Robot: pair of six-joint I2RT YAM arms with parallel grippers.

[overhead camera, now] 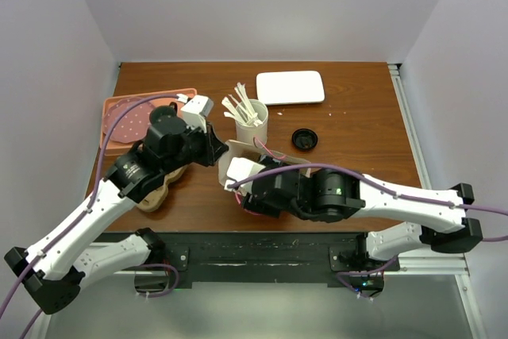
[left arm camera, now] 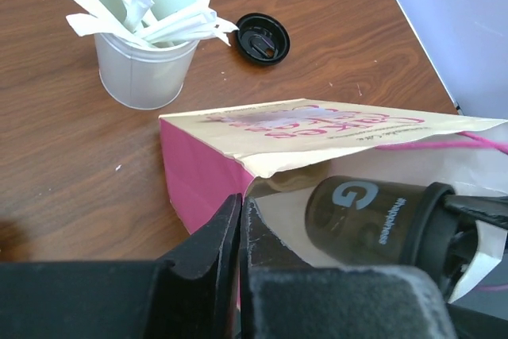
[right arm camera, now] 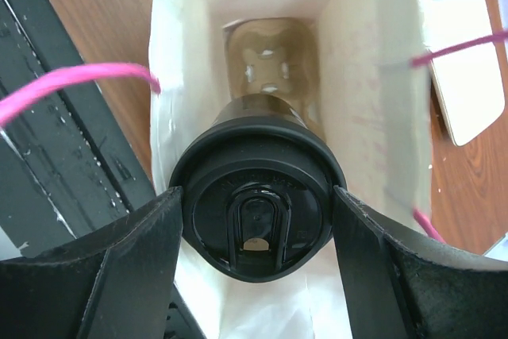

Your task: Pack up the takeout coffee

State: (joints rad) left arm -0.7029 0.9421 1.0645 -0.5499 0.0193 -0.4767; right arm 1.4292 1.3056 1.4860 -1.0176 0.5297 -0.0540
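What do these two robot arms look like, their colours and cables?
Both have white tube-like links and chunky black round joints. A purple cable runs along the left arm and the right arm, which shows a small green light. The left tool and right tool each end in two black fingers.
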